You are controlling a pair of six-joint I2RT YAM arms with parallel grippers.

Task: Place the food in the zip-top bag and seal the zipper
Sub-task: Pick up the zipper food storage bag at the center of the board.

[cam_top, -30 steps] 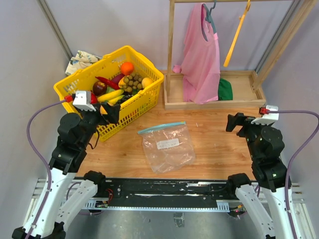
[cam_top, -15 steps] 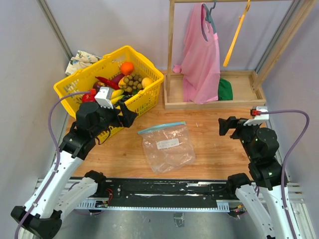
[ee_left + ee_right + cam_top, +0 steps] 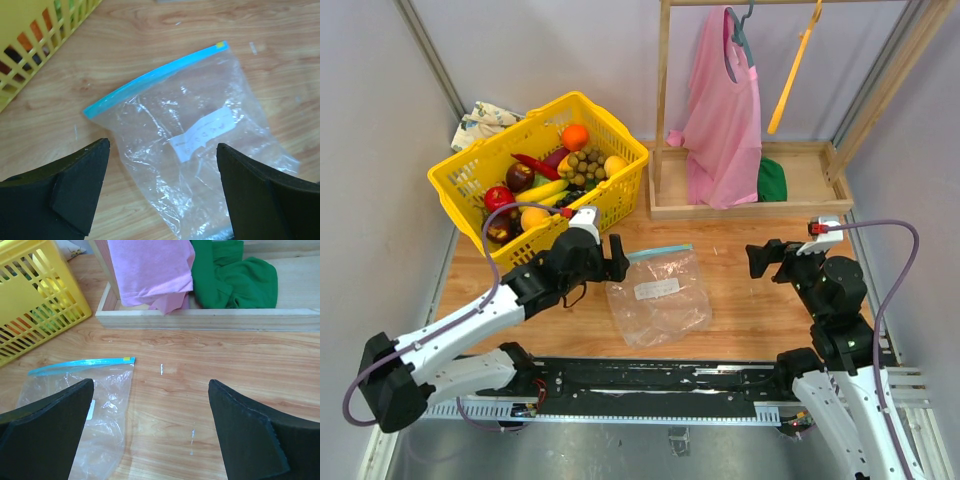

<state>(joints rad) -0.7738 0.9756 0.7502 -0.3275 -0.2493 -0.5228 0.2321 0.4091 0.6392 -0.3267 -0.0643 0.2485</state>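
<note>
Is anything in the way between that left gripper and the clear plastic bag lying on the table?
Nothing visible. The left gripper hangs open right at the zip-top bag, with only bare table between. The yellow basket sits off to the side.

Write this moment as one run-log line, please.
left pincer: open, by zip-top bag | right pincer: open, empty | food: in yellow basket | bagged: nothing yet

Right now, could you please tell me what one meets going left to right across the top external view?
Yellow basket, zip-top bag, right gripper. The left gripper overlaps the bag's left edge, so I left it out.
</note>
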